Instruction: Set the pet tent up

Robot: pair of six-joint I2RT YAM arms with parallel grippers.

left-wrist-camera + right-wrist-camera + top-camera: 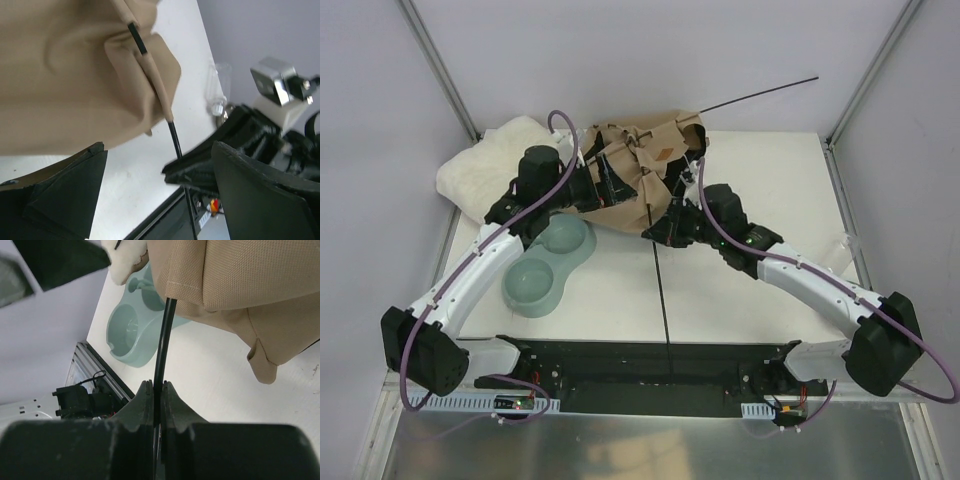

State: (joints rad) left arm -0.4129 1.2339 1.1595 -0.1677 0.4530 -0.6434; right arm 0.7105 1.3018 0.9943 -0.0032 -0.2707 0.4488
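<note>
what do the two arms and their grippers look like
Both match. The left arm and right arm have curved white link shells, chunky black joint housings and a purple cable looping along the outside. The left gripper and right gripper have matte black, wedge-shaped fingers.

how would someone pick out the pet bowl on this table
Find the white table and look at its left half, just nearer than the crumpled tan pet tent. The pet bowl lies there. It alone is pale green, a double dish with two round hollows.

White table [770, 200] holds pet tent [640, 165], cushion [485, 165], double bowl [545, 265].
</note>
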